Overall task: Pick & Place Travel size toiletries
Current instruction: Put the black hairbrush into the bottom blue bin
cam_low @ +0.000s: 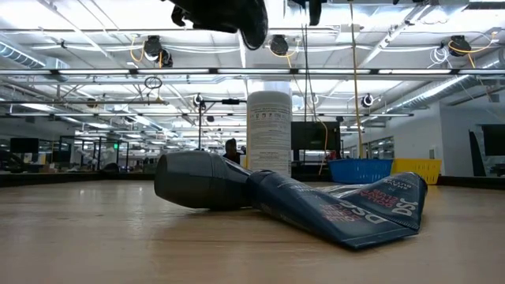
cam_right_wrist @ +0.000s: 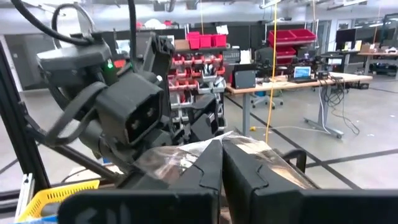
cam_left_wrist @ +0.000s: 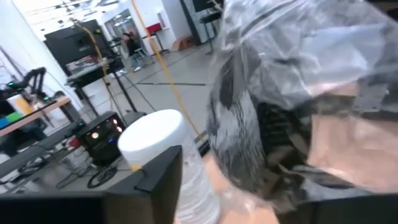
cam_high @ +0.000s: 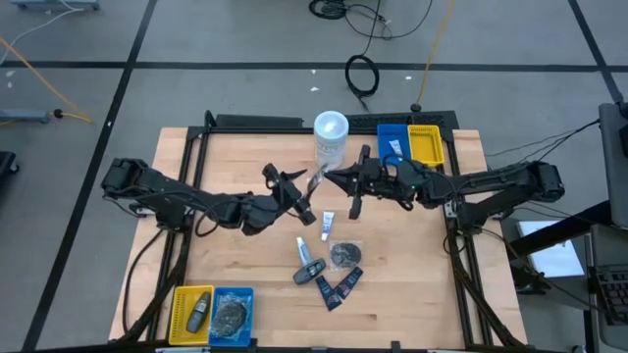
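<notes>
Above the middle of the counter [cam_high: 255, 157], just beside the tall white canister [cam_high: 331, 137], the two tools meet over a clear-wrapped bundle [cam_high: 316, 182]. The right tool [cam_high: 334, 178] has its fingers pressed together on the wrap, while the left tool [cam_high: 294, 186] faces it; I cannot tell how far it is open. More toiletries lie on the counter nearer the front: a white tube [cam_high: 328, 225], a grey mini bottle [cam_high: 308, 272], a round dark bundle [cam_high: 344, 255] and navy sachets [cam_high: 337, 287].
</notes>
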Action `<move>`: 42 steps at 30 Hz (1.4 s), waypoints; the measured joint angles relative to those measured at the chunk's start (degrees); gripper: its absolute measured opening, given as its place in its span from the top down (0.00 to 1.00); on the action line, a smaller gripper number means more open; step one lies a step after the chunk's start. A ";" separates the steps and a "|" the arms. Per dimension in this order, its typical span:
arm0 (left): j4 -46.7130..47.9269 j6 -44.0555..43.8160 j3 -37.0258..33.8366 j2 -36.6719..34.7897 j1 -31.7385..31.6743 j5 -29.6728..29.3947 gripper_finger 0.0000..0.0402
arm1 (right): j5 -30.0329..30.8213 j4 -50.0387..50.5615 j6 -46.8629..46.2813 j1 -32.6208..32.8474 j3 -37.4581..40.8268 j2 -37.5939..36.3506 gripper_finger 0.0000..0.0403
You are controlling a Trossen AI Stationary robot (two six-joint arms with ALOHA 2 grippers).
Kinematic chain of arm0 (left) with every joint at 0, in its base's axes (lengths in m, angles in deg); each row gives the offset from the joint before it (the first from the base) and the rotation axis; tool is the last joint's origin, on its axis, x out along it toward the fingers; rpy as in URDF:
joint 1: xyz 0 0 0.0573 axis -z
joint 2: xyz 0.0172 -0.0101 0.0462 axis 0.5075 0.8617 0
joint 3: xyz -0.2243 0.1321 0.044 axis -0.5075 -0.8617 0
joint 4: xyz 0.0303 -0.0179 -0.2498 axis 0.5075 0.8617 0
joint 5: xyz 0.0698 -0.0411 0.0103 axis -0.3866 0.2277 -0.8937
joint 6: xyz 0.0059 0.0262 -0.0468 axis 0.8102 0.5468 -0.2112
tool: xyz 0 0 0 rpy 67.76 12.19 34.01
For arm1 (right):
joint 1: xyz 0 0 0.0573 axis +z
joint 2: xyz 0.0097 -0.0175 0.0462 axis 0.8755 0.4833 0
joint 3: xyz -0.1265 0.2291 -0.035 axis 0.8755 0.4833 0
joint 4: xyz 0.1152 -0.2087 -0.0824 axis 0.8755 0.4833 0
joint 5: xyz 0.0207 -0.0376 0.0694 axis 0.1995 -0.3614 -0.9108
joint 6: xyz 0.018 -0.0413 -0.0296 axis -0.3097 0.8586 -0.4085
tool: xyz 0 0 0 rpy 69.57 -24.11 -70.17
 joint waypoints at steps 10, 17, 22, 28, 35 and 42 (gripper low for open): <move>0.40 -1.20 0.00 0.00 0.61 -0.15 0.96 | -0.05 2.10 -0.02 0.00 0.00 0.25 1.00; 2.51 -1.36 0.00 0.00 1.73 -1.25 0.97 | -0.06 3.54 0.02 0.00 0.00 0.23 1.00; 7.98 -1.79 0.00 -1.01 4.33 -5.24 0.97 | -0.07 5.32 0.20 0.00 0.00 -0.18 0.98; 13.51 -3.28 0.07 -4.02 9.16 -5.20 0.97 | -0.05 7.06 2.36 0.04 0.00 -0.20 0.88; 33.46 -16.24 -0.02 -11.71 15.74 -1.54 0.97 | -0.05 11.34 3.13 0.04 0.00 -1.31 0.75; 47.41 -35.45 0.02 -17.99 21.52 16.93 0.97 | -0.05 15.17 3.01 0.04 0.09 -1.75 0.70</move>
